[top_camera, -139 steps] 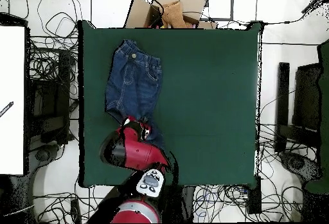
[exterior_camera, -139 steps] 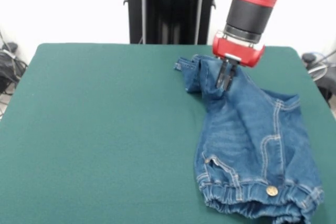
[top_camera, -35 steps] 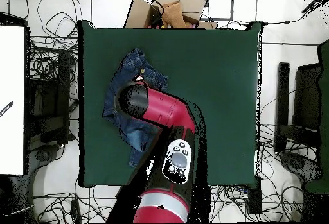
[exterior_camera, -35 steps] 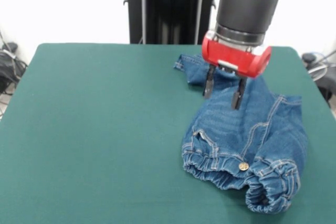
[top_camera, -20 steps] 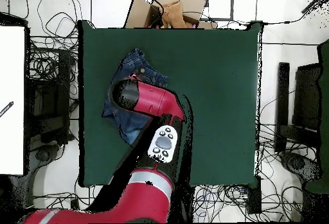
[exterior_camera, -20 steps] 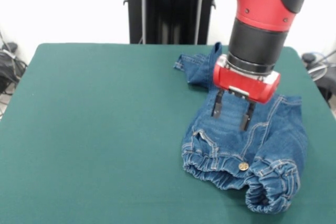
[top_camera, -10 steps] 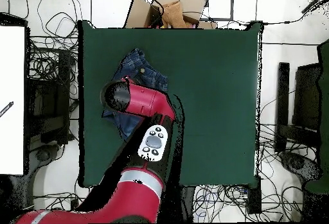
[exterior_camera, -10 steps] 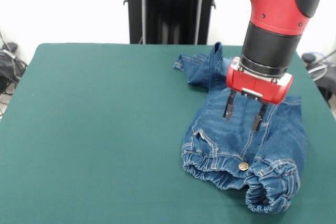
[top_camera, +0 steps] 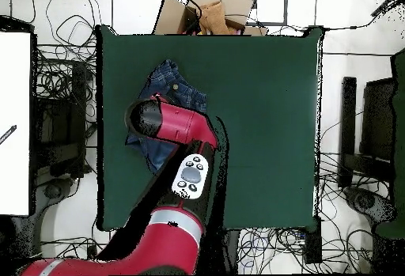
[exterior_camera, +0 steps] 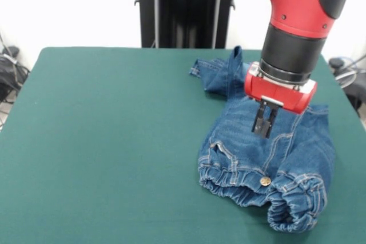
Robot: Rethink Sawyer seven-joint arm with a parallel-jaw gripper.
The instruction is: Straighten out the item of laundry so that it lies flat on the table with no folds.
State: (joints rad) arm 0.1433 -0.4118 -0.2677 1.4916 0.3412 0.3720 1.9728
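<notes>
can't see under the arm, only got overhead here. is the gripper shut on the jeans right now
Observer: Front view shows the gripper shut, fingers together, tips down on the jeans mid-body. Whether it pinches cloth I cannot tell.
Operator: waistband flat?
Observer: No. In the front view the waistband end by the brass button is rolled into a thick bundle.
Operator: other end?
Observer: One flap of denim stands up behind the gripper, off the table.

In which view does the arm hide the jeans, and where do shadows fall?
Overhead view: the arm covers most of the jeans. Front view: the jeans show almost whole, with the claw shut on the denim; soft shadow lies on the table under the waistband; light is even, no glare.
</notes>
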